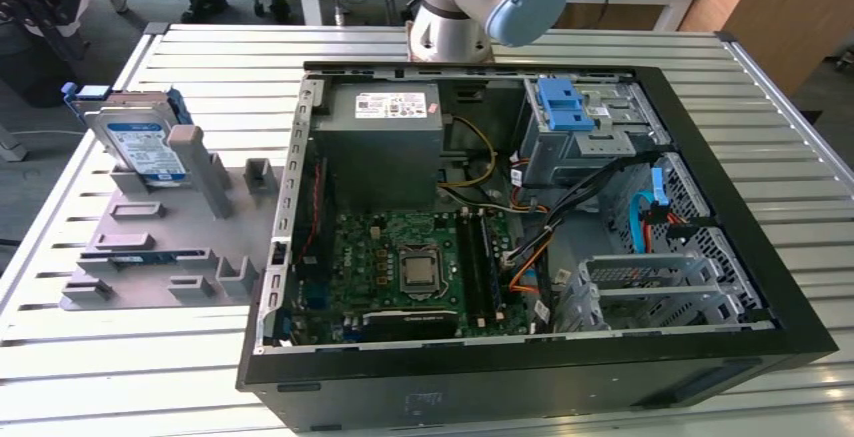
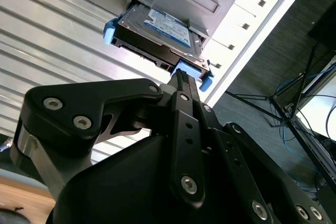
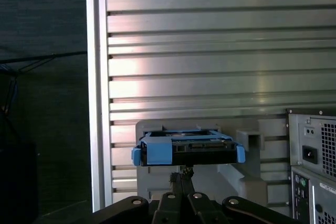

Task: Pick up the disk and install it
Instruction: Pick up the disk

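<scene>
The disk (image 1: 140,142) is a silver hard drive with a white-and-blue label in a bright blue bracket. It stands tilted on edge in a grey holder (image 1: 160,247) at the exterior view's left, on the slatted metal table. In both wrist views the disk (image 2: 157,32) (image 3: 186,148) lies just beyond the tip of my gripper (image 2: 181,77) (image 3: 181,174). The black fingers are shut together and point at the bracket's near blue edge. Nothing is held between them.
An open computer case (image 1: 534,357) lies on the table (image 1: 134,377), to the exterior view's right of the holder. Inside are a grey power supply (image 1: 378,137), a motherboard (image 1: 414,257) and a drive cage with a blue latch (image 1: 567,112). The case's back panel (image 3: 315,156) is close to the disk.
</scene>
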`<state>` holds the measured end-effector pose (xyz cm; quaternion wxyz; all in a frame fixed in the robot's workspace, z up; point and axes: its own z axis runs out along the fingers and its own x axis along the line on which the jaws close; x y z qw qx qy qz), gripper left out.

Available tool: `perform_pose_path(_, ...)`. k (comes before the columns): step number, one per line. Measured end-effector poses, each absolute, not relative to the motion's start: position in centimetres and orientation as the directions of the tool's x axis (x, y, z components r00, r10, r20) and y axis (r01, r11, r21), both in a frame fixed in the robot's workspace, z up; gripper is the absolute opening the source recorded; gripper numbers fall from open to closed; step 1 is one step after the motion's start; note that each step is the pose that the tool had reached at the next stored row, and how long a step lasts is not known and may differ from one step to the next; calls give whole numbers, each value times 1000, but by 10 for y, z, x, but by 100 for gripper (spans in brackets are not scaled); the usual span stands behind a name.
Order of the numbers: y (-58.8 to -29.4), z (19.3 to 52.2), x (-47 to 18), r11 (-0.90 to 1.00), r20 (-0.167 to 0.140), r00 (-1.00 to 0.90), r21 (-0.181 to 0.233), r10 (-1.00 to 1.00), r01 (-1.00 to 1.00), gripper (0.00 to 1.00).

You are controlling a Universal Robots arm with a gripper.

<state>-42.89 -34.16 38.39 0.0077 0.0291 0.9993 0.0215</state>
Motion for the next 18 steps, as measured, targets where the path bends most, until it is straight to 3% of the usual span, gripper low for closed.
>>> perform_pose_path(18,-342,384,-429,999,-14,-1000,43,3,2,11)
